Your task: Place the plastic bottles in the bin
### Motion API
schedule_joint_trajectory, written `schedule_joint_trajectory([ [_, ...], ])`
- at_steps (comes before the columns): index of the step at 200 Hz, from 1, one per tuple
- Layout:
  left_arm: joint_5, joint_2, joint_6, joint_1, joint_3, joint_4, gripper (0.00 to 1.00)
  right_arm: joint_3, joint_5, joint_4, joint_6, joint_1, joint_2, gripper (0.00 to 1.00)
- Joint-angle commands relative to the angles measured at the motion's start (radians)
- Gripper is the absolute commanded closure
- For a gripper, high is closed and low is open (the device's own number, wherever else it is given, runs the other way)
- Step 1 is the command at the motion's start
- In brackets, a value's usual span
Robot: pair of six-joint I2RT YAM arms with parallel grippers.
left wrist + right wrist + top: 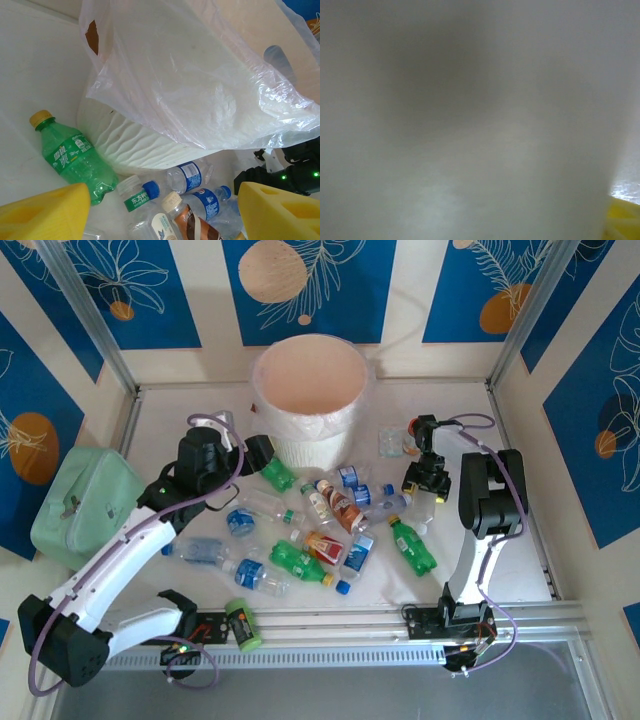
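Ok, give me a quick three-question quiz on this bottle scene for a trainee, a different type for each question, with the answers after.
1. True or false: the bin lies tipped on its side.
2. In the left wrist view, which cap does the green bottle beside the bin have? A yellow, B blue, C red.
3. Is the left gripper open or shut?
Key: 1 false, it stands upright; 2 A; 3 open, with nothing held between its fingers.
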Motion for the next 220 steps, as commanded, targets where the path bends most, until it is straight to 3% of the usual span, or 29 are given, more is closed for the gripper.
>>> schedule_joint_trajectory([
  [1,0.018,-0.021,-0.023,-0.007,-0.017,0.036,0.23,-0.003,-0.008,-0.024,-0.002,0.008,-0.036,0.36],
  [85,-0.017,-0.023,-0.049,-0.007,-0.025,0.032,0.23,0.068,0.081,-0.172,0.035,0.071,-0.227,0.45],
  [116,-0.043,-0.027,-0.047,-0.007,-0.019,0.013,0.22,0.196,0.051,-0.245,0.041,0.144,-0.337,0.46],
  [140,-0.047,-0.020,-0.039,-0.007,-0.014,0.002,0.22,0.394,0.032,-0.310,0.041,0.211,-0.367,0.46],
  [183,-0.040,-0.024,-0.065,-0.007,-0.032,0.013,0.22,0.806,-0.190,-0.299,0.088,0.246,-0.295,0.46],
  [220,-0.017,-0.018,-0.070,-0.007,-0.027,0.005,0.22,1.138,-0.419,-0.250,0.161,0.247,-0.100,0.45],
])
